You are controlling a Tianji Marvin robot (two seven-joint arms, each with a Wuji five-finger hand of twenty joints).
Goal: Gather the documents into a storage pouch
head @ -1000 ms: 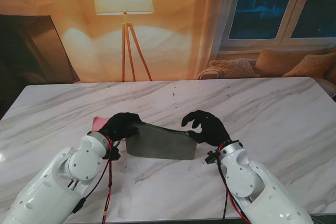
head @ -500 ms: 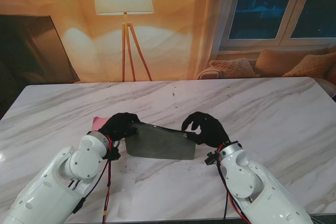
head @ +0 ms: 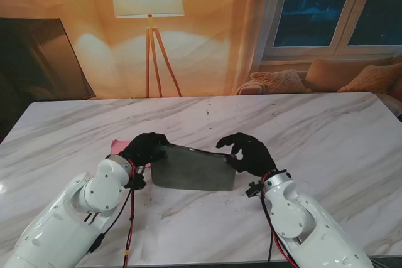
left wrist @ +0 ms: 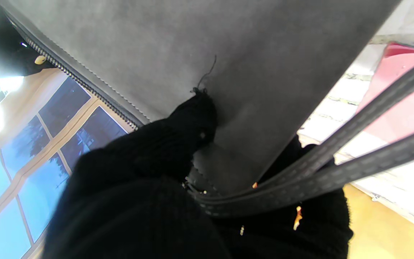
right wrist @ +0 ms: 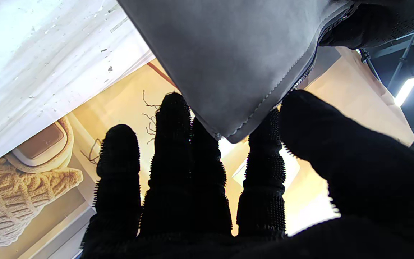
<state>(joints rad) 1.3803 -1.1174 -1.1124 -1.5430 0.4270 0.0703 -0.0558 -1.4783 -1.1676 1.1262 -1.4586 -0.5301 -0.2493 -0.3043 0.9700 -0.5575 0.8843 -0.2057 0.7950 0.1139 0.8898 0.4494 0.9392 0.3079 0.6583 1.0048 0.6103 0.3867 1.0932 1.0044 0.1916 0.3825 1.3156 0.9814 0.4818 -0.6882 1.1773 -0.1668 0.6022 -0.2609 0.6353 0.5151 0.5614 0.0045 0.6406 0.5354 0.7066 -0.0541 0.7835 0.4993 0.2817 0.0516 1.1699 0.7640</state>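
A grey felt pouch stands on edge on the marble table, between my two black-gloved hands. My left hand is shut on its upper left corner; the left wrist view shows a fingertip pressed into the felt below the zipper. My right hand is curled over the upper right corner. In the right wrist view that corner sits between my thumb and fingers. A pink document lies flat behind my left hand, mostly hidden.
A floor lamp, a dark screen and a sofa with cushions stand beyond the table's far edge. Red and black cables hang along my left forearm.
My right hand has stayed at the pouch's right corner and opened a little. The pouch's top edge shifted slightly. The left hand kept its hold.
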